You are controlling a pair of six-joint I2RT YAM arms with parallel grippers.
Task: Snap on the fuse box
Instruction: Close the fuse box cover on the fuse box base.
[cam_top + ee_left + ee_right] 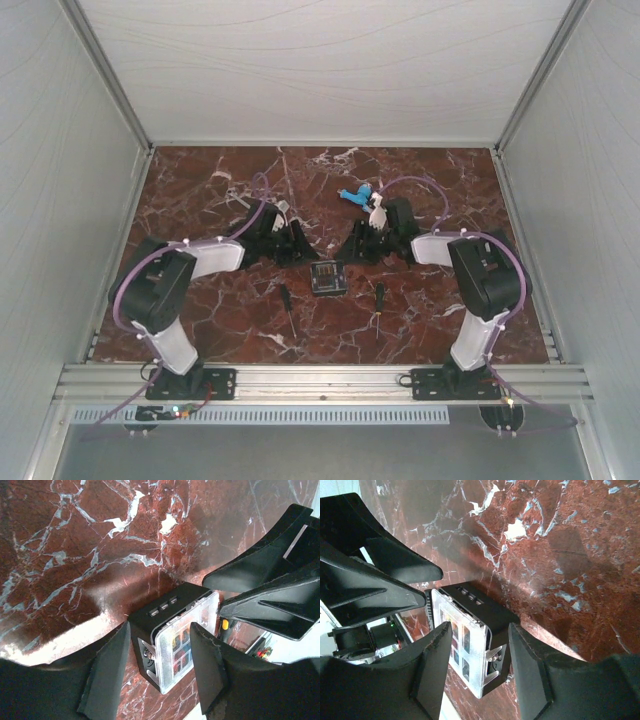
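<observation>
The desk (200, 300) is dark red-brown marble, veined white and pale grey. The fuse box (327, 279) is black and its lid (200, 615) clear, over what look like red, blue and yellow fuses (181, 641). The left gripper (160, 665) and right gripper (480, 665) are black. A bright blue piece (355, 195) lies at the box's one o'clock. A black-handled screwdriver (285, 300) lies at eight o'clock, and a second screwdriver (379, 296), also black, at four.

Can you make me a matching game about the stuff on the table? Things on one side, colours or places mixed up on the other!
Things:
1 lid
2 plastic piece
3 table
4 screwdrivers

Colours or places:
a red marbled
b clear
c one on each side of the fuse box
d blue

Pairs: 1-b, 2-d, 3-a, 4-c
</observation>
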